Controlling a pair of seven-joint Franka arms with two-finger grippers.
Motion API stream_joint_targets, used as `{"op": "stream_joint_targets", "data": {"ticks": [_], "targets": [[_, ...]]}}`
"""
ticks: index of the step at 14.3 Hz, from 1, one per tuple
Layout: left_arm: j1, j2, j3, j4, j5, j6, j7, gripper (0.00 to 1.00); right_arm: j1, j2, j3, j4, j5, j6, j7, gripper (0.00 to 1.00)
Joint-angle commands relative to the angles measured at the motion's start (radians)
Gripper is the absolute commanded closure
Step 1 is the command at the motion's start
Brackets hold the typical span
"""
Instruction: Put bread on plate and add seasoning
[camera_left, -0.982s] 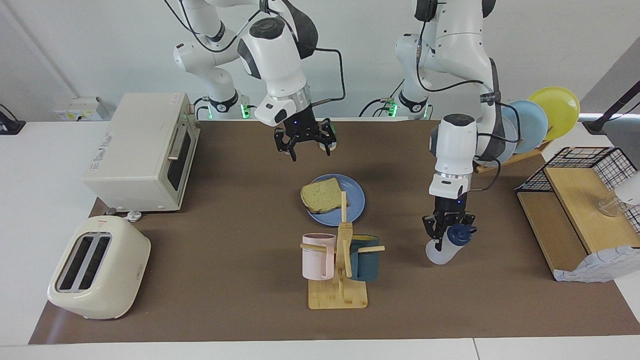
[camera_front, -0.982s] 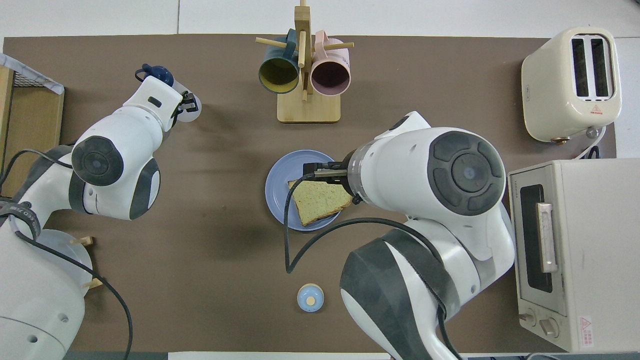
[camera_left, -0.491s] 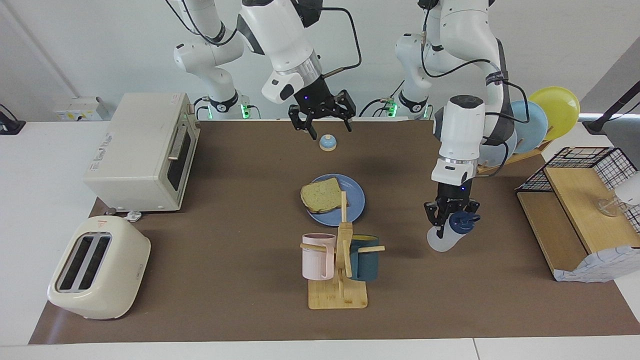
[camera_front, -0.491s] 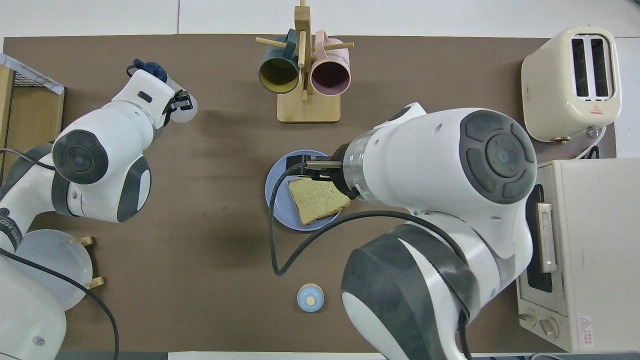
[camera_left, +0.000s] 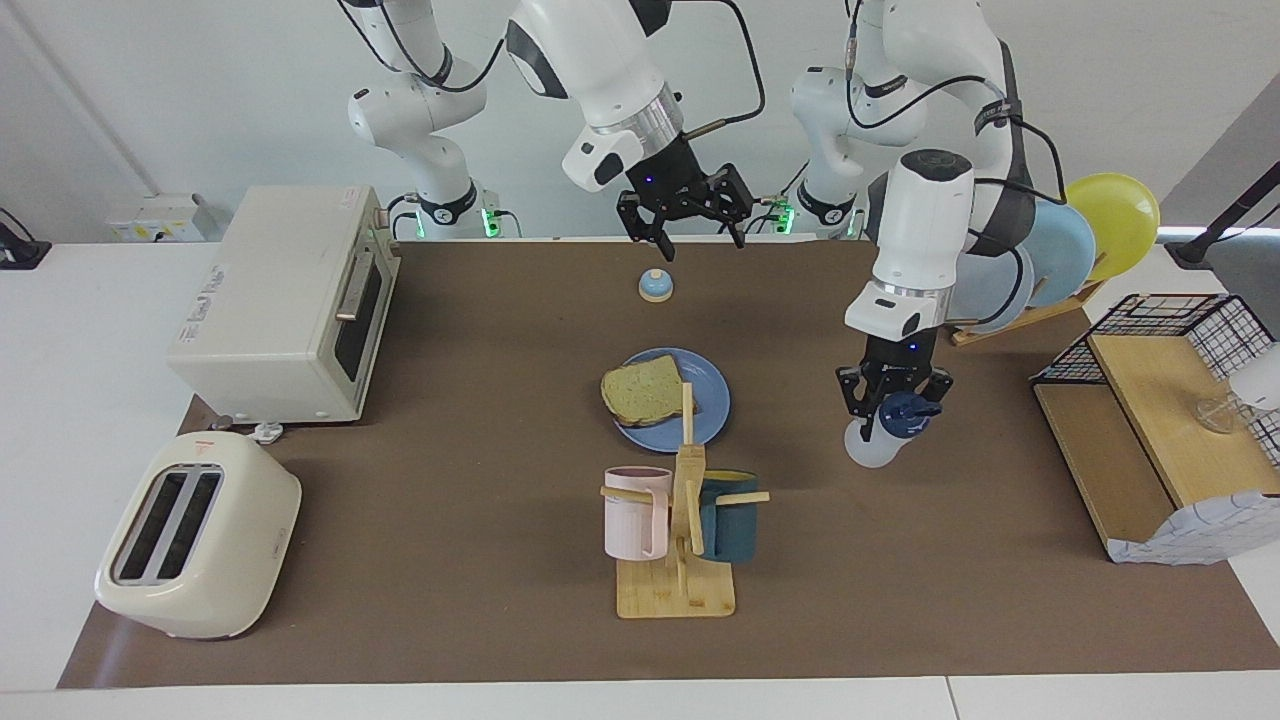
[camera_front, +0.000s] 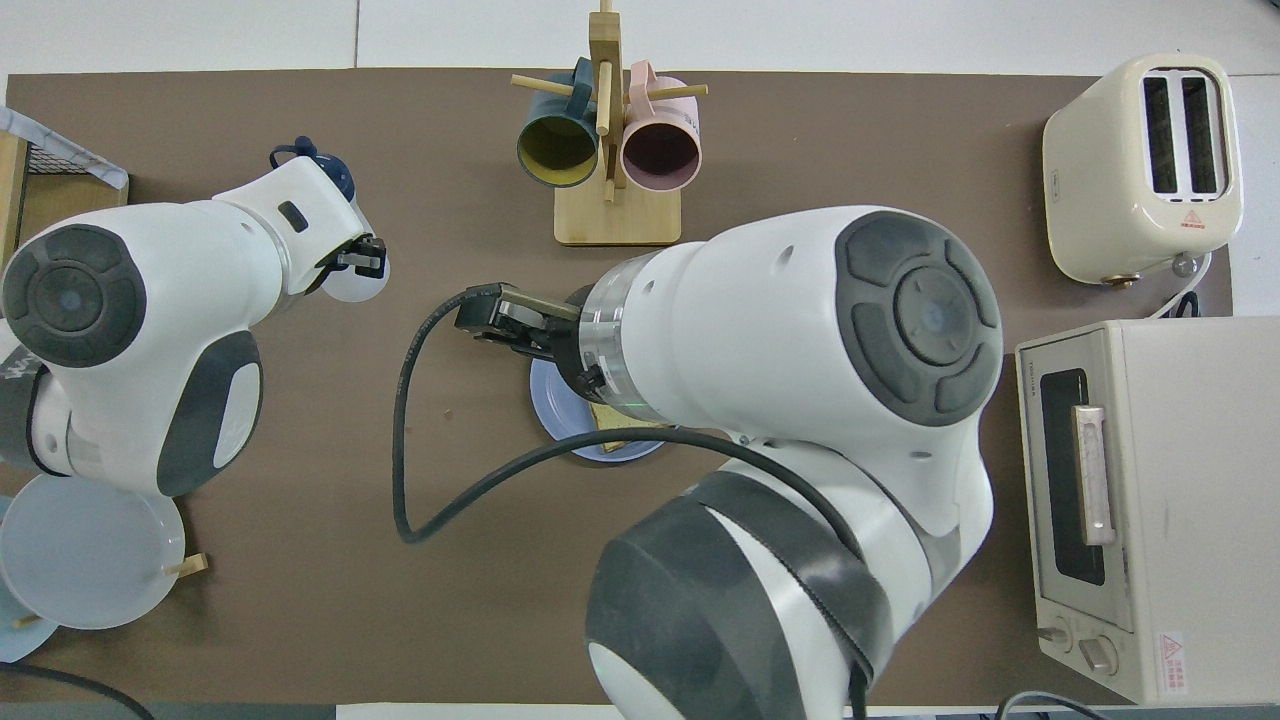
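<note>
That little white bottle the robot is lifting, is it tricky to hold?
Probably light: the seasoning bottle looks translucent plastic. It hangs tilted in the left pincer, so it may swing or slip. Its rounded body would likely roll if dropped.

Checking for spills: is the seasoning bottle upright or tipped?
Tipped: the seasoning bottle hangs slanted in the left gripper, off the table, cap still on.

One camera sits high across the brown-matted table, facing the robots. The other looks steeply down from above their end. Both share the wooden mug rack.
</note>
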Motion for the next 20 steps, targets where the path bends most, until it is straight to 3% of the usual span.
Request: {"op": "stream_joint_targets", "data": {"ticks": [1,11,18,20], "targets": [[-0.039,-0.091,0.005,-0.012,-0.057,-0.156,0.170,1.00,-0.021,0.017,0.005,0.007,0.080,0.052,0.044,0.00],[-0.088,-0.232,0.005,-0.022,-0.137,-0.526,0.719,1.00,-0.018,0.026,0.006,-0.036,0.129,0.180,0.111,0.00],[-0.151,-0.249,0.005,-0.028,-0.135,-0.564,0.891,1.00,0.091,0.031,0.006,-0.036,0.095,0.266,0.154,0.00],[-0.154,-0.249,0.003,-0.029,-0.135,-0.558,0.936,1.00,0.096,0.031,0.006,-0.036,0.056,0.263,0.152,0.11]]}}
